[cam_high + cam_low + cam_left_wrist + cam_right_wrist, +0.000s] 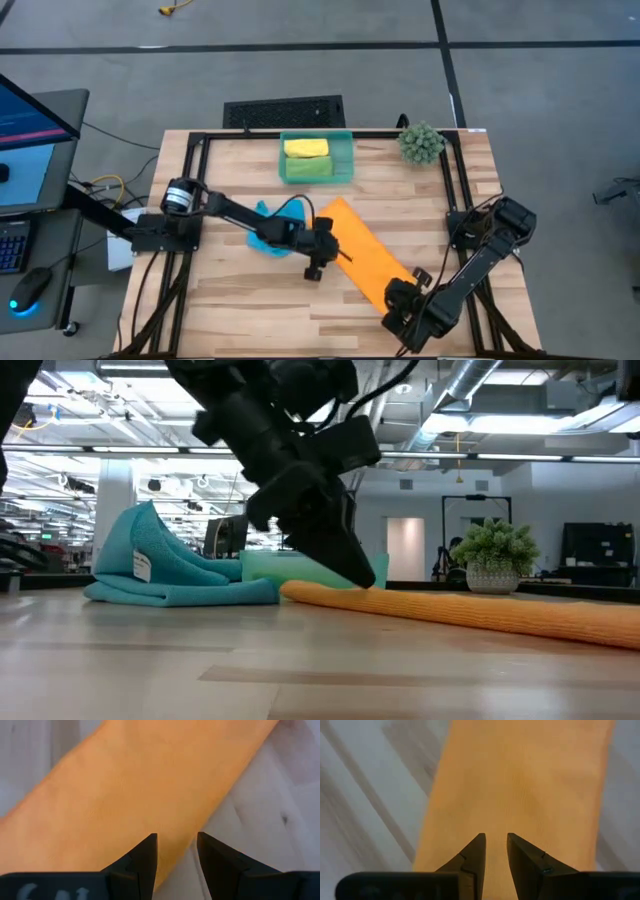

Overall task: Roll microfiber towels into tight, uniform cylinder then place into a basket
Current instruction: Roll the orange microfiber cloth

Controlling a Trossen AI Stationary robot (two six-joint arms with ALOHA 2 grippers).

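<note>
So this was the orange towel's (362, 250) turn: it lay as a long folded strip running diagonally from the middle of the worktop (240, 300) toward the front right corner, flat and not rolled yet as far as I could tell. The left tool (318, 262) sat at the strip's long edge near its far end, fingers a little apart with nothing pinched between them. The right tool (402, 298) was over the near end, fingers also slightly apart above the cloth, no grip that I could see. My guess is the next move needed one tool to pin an end while the other nipped the opposite end and started turning it over tightly. Count: four towels in all, one orange, one blue (268, 236) crumpled left of centre, plus yellow (306, 148) and green (308, 169) already in the one basket (348, 155) at the back edge. One plant ball (421, 143) too.
</note>
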